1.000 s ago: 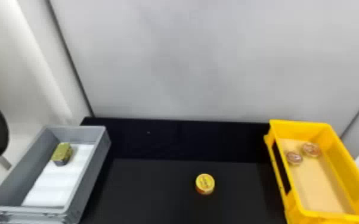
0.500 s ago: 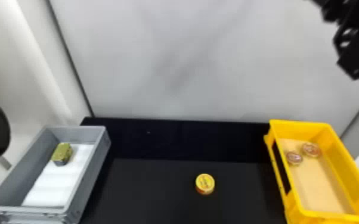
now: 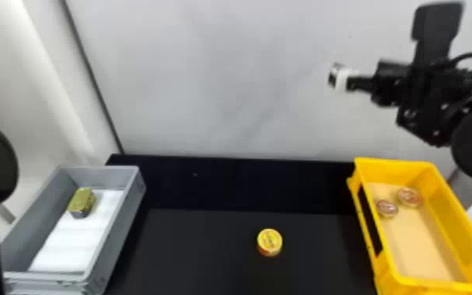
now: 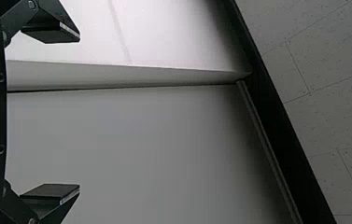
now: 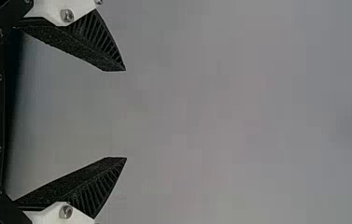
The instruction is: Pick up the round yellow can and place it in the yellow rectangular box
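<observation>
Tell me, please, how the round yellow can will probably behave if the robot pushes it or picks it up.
The yellow can looks stiff, with a crisp round rim, so it should keep its shape when squeezed. Standing low on the black table, it would probably slide before tipping. Its curved side might roll if knocked over.

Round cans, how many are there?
3. The round yellow can is on the black table; one reddish round can and another are near the far end inside the yellow rectangular box.
</observation>
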